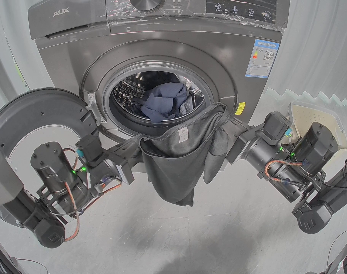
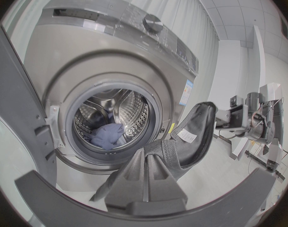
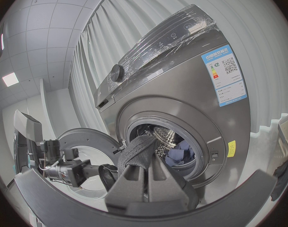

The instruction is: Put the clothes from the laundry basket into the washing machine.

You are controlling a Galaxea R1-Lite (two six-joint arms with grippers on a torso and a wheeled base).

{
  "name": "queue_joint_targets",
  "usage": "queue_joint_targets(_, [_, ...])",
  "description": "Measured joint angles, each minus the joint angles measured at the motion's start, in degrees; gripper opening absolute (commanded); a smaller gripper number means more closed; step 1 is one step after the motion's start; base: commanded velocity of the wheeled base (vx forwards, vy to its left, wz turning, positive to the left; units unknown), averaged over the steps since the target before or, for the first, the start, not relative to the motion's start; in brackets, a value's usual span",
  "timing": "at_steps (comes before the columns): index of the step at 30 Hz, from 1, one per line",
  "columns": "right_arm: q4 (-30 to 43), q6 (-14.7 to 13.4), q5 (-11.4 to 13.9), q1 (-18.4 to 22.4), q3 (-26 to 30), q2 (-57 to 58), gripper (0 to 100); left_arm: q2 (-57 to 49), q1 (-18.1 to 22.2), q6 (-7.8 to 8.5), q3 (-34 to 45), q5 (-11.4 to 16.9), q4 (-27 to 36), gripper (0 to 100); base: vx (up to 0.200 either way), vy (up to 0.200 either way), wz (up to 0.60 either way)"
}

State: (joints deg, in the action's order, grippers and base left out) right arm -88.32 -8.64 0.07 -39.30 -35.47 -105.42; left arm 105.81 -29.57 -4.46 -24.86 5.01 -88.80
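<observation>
Both arms are up at the mouth of the washing machine, and look at this: the dark grey garment hangs between them like a hammock. The left pincer is clamped on one side of the neckline and the right pincer on the other, both closed tight on cloth in the wrist views. That two-point hold makes sense. It spreads the neckline across the front of the opening, so the limp fabric neither bunches up nor trails on the floor, and the white label faces up between them.

The rest of the garment dangles below the lower rim of the opening, outside the drum. Inside, a navy garment already lies on the drum floor. The door is swung wide open to the robot's left, out of the way. The laundry basket sits off to the right, beside the machine.

My read: this piece is on the threshold, not yet in. The next move calls for a push forward over the rim, then a release. That hanging tail could snag on the rim.
</observation>
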Motion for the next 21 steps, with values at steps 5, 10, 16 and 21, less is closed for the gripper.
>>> queue_joint_targets(5, [0.0, -0.22, -0.21, -0.41, 0.11, -0.04, 0, -5.29, 0.77, -0.24, 3.23, 0.21, 0.01, 0, 0.0, 0.0, 0.0])
queue_joint_targets(10, [-0.02, -0.33, -0.26, -0.88, -0.27, -0.04, 0, -8.57, 1.22, -0.73, 4.41, 0.4, 0.04, 0, 0.0, 0.0, 0.0])
queue_joint_targets(16, [-0.09, -0.41, -0.26, -0.74, -0.62, -0.48, 0, -10.01, 3.62, -2.13, 0.17, 0.43, 0.06, 0, 0.0, 0.0, 0.0])
queue_joint_targets(21, [-0.09, -0.46, -0.28, -0.2, -0.82, -1.38, 0, -10.75, 5.57, -5.13, -2.65, 0.4, 0.06, 0, 0.0, 0.0, 0.0])
